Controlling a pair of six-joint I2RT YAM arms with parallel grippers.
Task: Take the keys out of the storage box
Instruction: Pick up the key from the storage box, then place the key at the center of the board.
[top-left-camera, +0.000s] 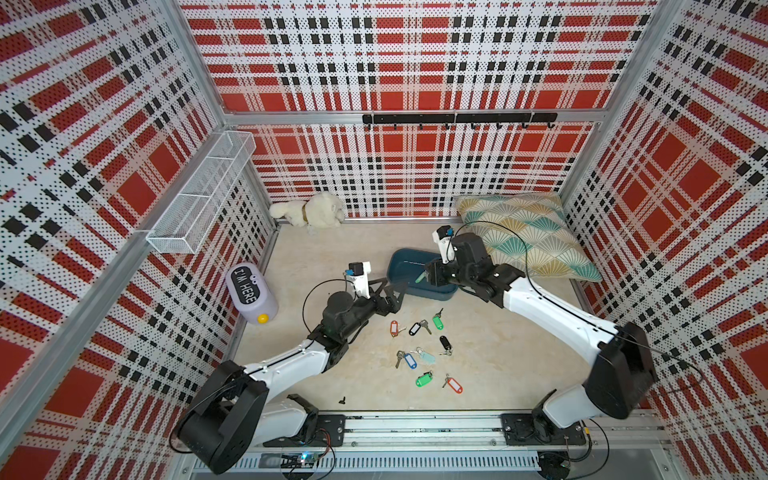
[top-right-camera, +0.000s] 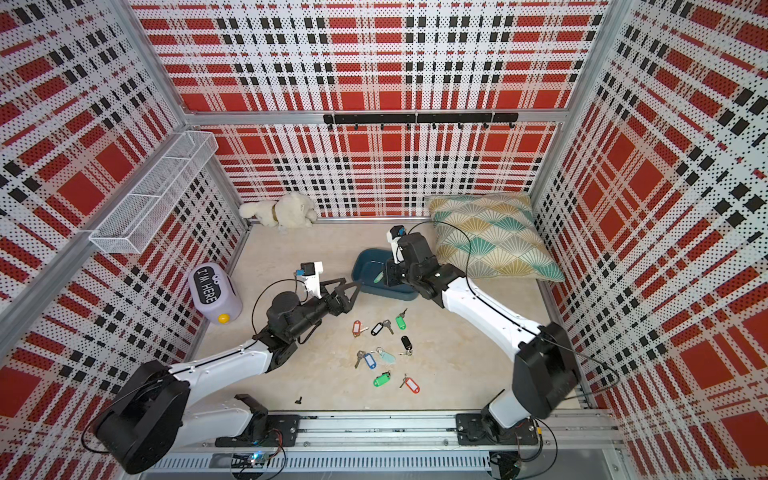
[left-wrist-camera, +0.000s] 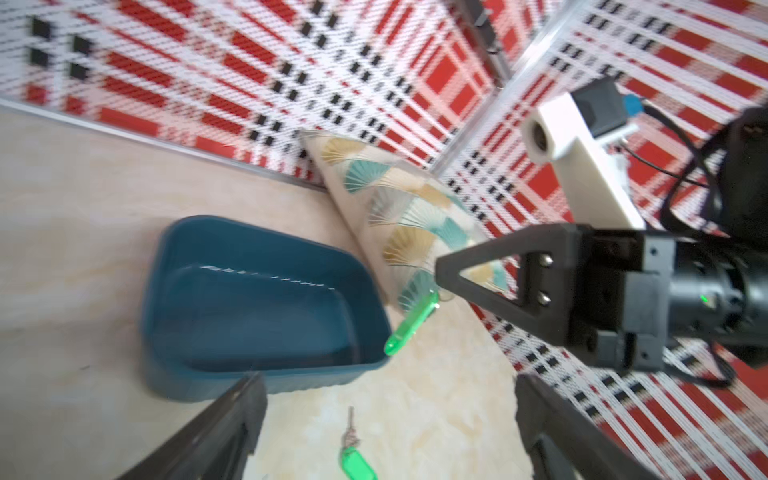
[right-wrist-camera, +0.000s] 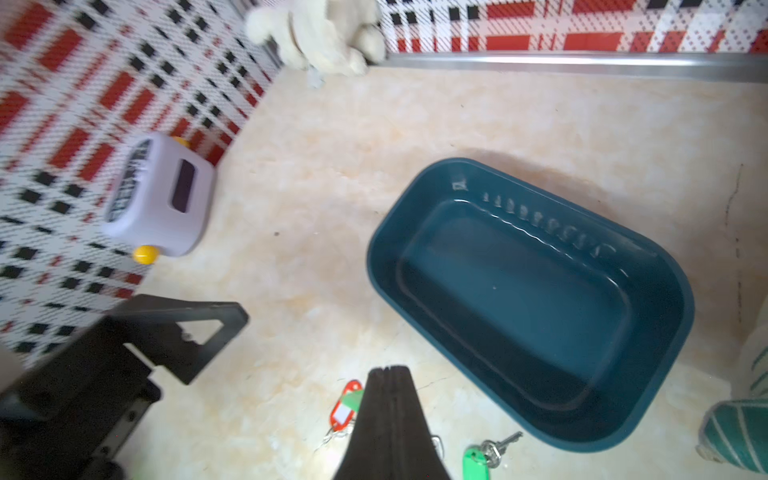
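Table (top-left-camera: 519, 365), top views and both wrist views. One patterned pillow (top-left-camera: 528, 232) is noted in the far right corner. Two arms are counted. The left gripper (top-left-camera: 395, 289) is spread wide with nothing between its fingers, and is placed just beside the near left end of the one storage box (top-left-camera: 401, 270). The right gripper (left-wrist-camera: 440, 286) is clenched on one green-tagged key (left-wrist-camera: 411, 324), which is hung over the box near its rim. The box is set mid-table, just beside the pillow, and its inside is seen bare in the right wrist view (right-wrist-camera: 519, 299). One lavender container (top-left-camera: 251, 293) is recorded at the left wall and one white plush toy (top-left-camera: 309, 212) at the back wall. Nine keys (top-left-camera: 410, 360) are counted in all. Eight are scattered on the table, nearer the arms' bases than the box and apart from it: two green tags, two red-orange, two black, one blue, one pale teal. The ninth is the held one.
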